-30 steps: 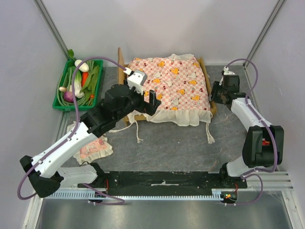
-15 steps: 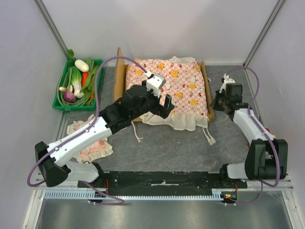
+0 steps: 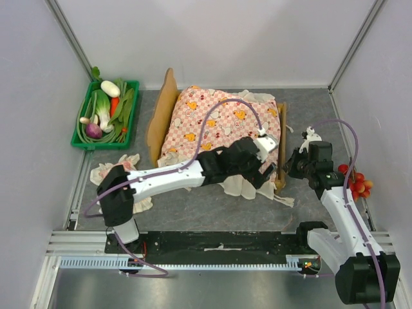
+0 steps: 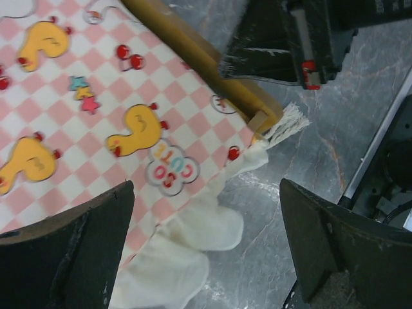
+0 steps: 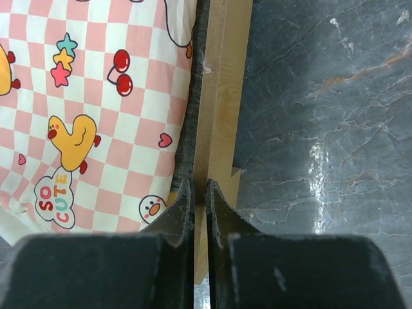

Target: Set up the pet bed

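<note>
Rail of the pet bed (image 5: 222,96) is next to shut, empty right claw (image 5: 200,193); left claw (image 4: 206,248) hovers spread over the mattress (image 4: 96,96).

Pet bed (image 5: 222,96) pale matt wood; mattress (image 5: 96,84) printed cloth; table (image 5: 322,129) glossy grey marbled.

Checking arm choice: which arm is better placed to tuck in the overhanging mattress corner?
Left: the left end effector, open, hovers over that mattress corner; the right end effector is shut and empty by the pet bed rail.
</note>
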